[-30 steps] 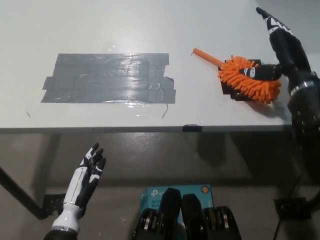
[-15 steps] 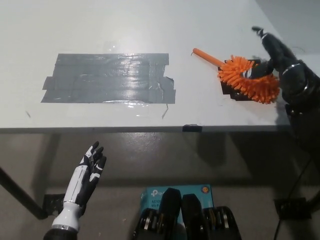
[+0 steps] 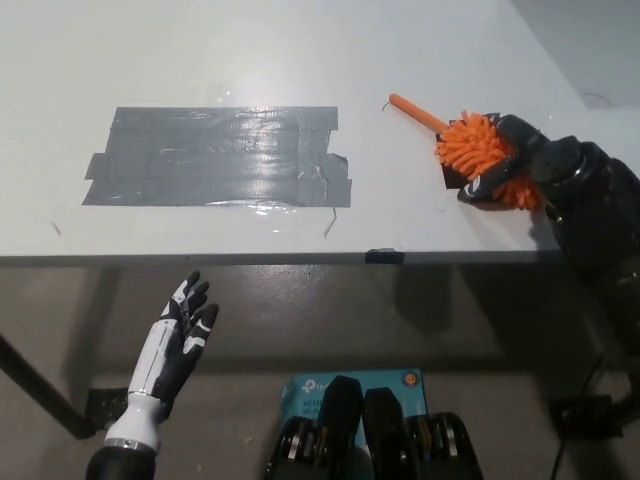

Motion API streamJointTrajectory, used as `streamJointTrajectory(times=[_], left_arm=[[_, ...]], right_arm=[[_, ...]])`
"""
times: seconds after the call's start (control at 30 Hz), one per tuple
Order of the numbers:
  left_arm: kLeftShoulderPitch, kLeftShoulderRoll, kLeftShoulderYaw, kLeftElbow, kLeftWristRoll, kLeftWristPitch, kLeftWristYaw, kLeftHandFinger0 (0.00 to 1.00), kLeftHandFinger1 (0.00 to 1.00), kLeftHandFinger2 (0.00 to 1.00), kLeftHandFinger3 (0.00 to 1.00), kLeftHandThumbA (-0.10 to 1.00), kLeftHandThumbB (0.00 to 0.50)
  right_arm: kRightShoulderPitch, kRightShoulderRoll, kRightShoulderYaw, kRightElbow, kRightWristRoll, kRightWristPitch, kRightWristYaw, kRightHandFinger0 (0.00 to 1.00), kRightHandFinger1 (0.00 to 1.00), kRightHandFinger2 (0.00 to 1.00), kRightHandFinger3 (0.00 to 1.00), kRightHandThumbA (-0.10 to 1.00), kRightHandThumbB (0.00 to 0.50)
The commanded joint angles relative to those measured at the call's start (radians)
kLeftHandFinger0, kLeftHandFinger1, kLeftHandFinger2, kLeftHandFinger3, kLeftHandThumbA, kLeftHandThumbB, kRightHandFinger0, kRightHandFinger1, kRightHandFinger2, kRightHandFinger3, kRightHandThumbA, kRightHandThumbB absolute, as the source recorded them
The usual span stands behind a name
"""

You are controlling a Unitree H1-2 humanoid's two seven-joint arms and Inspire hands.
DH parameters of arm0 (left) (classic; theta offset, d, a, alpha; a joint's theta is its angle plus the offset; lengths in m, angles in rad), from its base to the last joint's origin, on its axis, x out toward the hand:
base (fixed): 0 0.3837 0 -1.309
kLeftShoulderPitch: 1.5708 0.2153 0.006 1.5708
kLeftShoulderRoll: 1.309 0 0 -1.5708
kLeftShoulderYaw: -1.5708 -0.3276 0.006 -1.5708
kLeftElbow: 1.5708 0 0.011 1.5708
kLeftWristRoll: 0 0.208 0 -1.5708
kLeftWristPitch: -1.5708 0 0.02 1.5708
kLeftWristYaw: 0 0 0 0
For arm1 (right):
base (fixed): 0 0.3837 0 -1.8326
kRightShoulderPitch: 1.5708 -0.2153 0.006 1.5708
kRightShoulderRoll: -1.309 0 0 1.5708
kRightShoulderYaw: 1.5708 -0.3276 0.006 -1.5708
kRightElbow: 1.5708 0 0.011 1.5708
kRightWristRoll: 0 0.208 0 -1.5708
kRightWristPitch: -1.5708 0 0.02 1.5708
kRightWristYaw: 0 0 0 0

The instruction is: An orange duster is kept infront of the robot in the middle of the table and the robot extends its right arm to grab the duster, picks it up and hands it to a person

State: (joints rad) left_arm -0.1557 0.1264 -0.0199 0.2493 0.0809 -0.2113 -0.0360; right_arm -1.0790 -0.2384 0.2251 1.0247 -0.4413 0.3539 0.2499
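Black right hand curled around the fluffy head of the orange duster, which lies on the white table near its right edge. White left hand, fingers spread and empty, hangs below the table edge at lower left.

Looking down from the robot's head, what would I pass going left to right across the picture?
White left hand below the table edge, grey tape patch on the table, orange duster, black right hand closing on it.

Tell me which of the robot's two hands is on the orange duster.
The black right hand, wrapped around the orange duster on the table; the white left hand hangs open below the table edge.
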Motion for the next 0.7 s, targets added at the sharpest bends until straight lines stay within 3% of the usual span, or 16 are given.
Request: streamJointTrajectory(times=[0.0, 0.2, 0.3, 0.37, 0.4, 0.43, 0.47, 0.5, 0.53, 0.6, 0.67], left_arm=[[-0.016, 0.014, -0.010, -0.042, 0.015, -0.003, -0.011, 1.00, 1.00, 1.00, 1.00, 0.81, 0.193], [-0.026, 0.014, -0.010, -0.038, 0.008, -0.010, -0.014, 1.00, 1.00, 1.00, 1.00, 0.79, 0.186], [-0.027, 0.015, -0.010, -0.037, 0.010, -0.012, -0.013, 1.00, 1.00, 1.00, 1.00, 0.80, 0.189], [-0.027, 0.014, -0.011, -0.037, 0.014, -0.011, -0.012, 1.00, 1.00, 1.00, 1.00, 0.80, 0.190], [-0.027, 0.014, -0.010, -0.038, 0.014, -0.009, -0.012, 1.00, 1.00, 1.00, 1.00, 0.80, 0.191], [-0.026, 0.015, -0.010, -0.038, 0.015, -0.008, -0.011, 1.00, 1.00, 1.00, 1.00, 0.80, 0.191], [-0.027, 0.015, -0.011, -0.038, 0.019, -0.009, -0.010, 1.00, 1.00, 1.00, 1.00, 0.81, 0.192], [-0.027, 0.016, -0.011, -0.038, 0.021, -0.008, -0.010, 1.00, 1.00, 1.00, 1.00, 0.81, 0.192], [-0.027, 0.015, -0.010, -0.038, 0.019, -0.007, -0.011, 1.00, 1.00, 1.00, 1.00, 0.81, 0.193], [-0.028, 0.016, -0.010, -0.038, 0.017, -0.007, -0.013, 1.00, 1.00, 1.00, 1.00, 0.81, 0.192], [-0.032, 0.017, -0.007, -0.034, 0.009, -0.012, -0.015, 1.00, 1.00, 1.00, 1.00, 0.80, 0.183]], right_arm=[[-0.090, -0.007, 0.027, 0.070, 0.003, -0.047, -0.008, 1.00, 1.00, 1.00, 1.00, 0.93, 0.385], [-0.131, -0.016, 0.087, 0.160, -0.028, -0.075, -0.038, 1.00, 1.00, 1.00, 1.00, 0.96, 0.421], [-0.146, -0.017, 0.110, 0.193, -0.031, -0.082, -0.048, 1.00, 1.00, 1.00, 1.00, 0.95, 0.408], [-0.158, -0.015, 0.097, 0.220, -0.005, -0.067, -0.053, 1.00, 1.00, 1.00, 1.00, 0.74, 0.304], [-0.160, -0.015, 0.083, 0.227, 0.013, -0.067, -0.045, 1.00, 0.94, 0.81, 1.00, 0.33, 0.180], [-0.161, -0.015, 0.069, 0.233, 0.032, -0.067, -0.035, 0.60, 0.57, 0.67, 1.00, 0.29, 0.234], [-0.159, -0.016, 0.085, 0.234, 0.017, -0.068, -0.034, 0.04, 0.16, 0.37, 1.00, -0.06, 0.259], [-0.157, -0.016, 0.104, 0.236, -0.002, -0.066, -0.033, 0.04, 0.16, 0.37, 1.00, -0.06, 0.259], [-0.157, -0.015, 0.111, 0.239, -0.009, -0.064, -0.034, 0.00, 0.10, 0.31, 1.00, -0.10, 0.252], [-0.154, -0.014, 0.135, 0.244, -0.024, -0.064, -0.019, 0.01, 0.27, 0.43, 1.00, -0.10, 0.206], [-0.159, -0.018, 0.163, 0.258, -0.036, -0.087, 0.012, 0.02, 0.34, 0.44, 1.00, -0.10, 0.212]])
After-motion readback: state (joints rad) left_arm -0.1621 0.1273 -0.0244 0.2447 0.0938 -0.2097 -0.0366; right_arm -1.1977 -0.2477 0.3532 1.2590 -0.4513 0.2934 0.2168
